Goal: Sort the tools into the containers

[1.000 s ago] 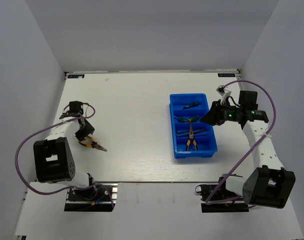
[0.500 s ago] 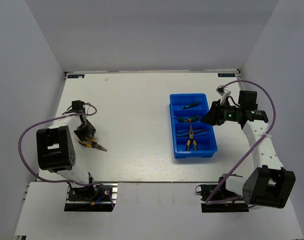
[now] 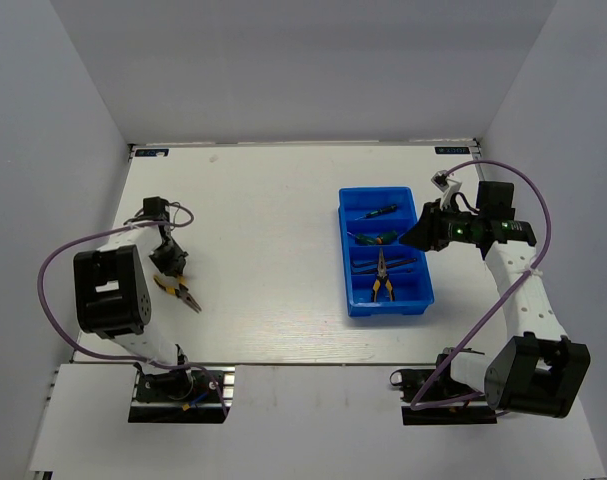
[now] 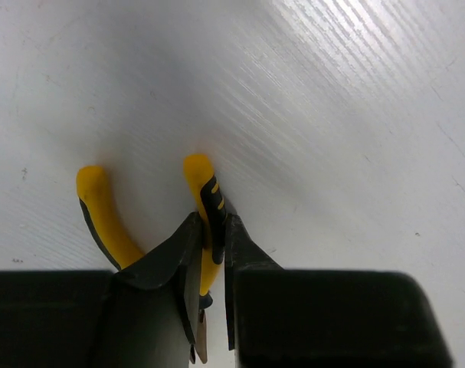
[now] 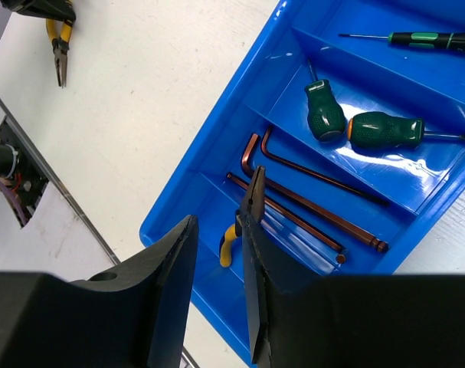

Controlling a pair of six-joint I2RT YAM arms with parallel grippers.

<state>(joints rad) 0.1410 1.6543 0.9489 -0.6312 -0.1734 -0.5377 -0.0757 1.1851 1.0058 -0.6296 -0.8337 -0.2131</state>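
My left gripper point(image 3: 168, 263) point(image 4: 211, 230) is shut on one yellow-and-black handle of a pair of pliers point(image 3: 180, 293) point(image 4: 204, 192) at the table's left side, low over the surface. The blue tray point(image 3: 344, 225) point(image 5: 224, 123) sits right of centre. It holds a second pair of pliers point(image 3: 381, 276) point(image 5: 252, 201), hex keys point(image 5: 316, 184), two stubby green screwdrivers point(image 5: 381, 129) and a thin green screwdriver point(image 5: 416, 37). My right gripper point(image 3: 423, 232) point(image 5: 217, 230) hovers open and empty above the tray's right side.
The white table point(image 3: 263, 230) is walled at the back and sides. The left arm's purple cable point(image 3: 58, 262) loops along the left edge. In the right wrist view the left gripper's pliers point(image 5: 58, 42) show at the top left.
My left gripper has shifted slightly, and the pliers in it have swung so their tip points more toward the near edge. The right arm has not moved.
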